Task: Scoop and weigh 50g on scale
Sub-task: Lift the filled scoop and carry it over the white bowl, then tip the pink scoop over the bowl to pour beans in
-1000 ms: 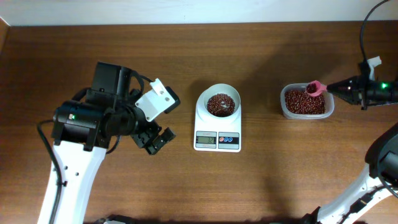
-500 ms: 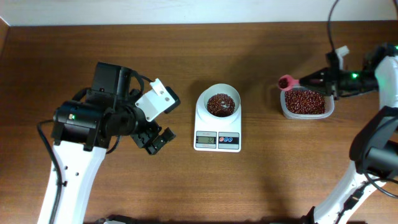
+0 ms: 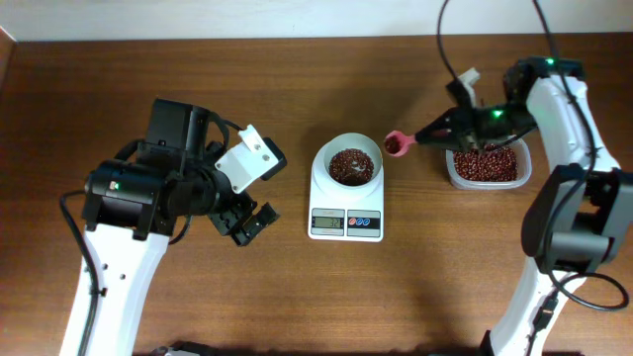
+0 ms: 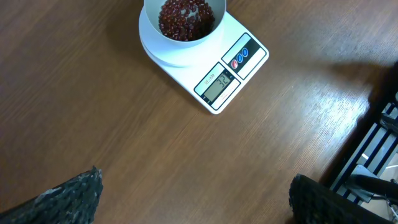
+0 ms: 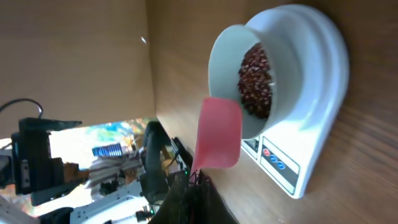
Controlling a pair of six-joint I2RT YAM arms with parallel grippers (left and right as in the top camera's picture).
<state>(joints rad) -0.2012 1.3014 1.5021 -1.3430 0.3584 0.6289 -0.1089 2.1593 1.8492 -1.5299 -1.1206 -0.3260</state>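
The white scale point(image 3: 345, 200) stands mid-table, its round bowl point(image 3: 368, 150) holding a heap of red-brown beans point(image 3: 348, 166). A pink scoop point(image 3: 396, 143), dark inside its cup, hovers just right of the bowl's rim. My right gripper point(image 3: 435, 132) is shut on its handle. From the right wrist, the scoop point(image 5: 217, 134) shows from below, against the bowl point(image 5: 280, 37) and beans point(image 5: 256, 81). My left gripper point(image 3: 247, 222) hangs open left of the scale, empty. Its wrist view shows the scale point(image 4: 230, 68) ahead and the fingertips point(image 4: 68, 199) wide apart.
A clear plastic tub point(image 3: 487, 186) of more beans sits at the right, under my right arm. The left arm's white body point(image 3: 119, 247) fills the table's left side. Bare wood lies in front of the scale.
My right arm has swung left, carrying the scoop from over the tub to the right rim of the scale's bowl. The left arm has not moved.
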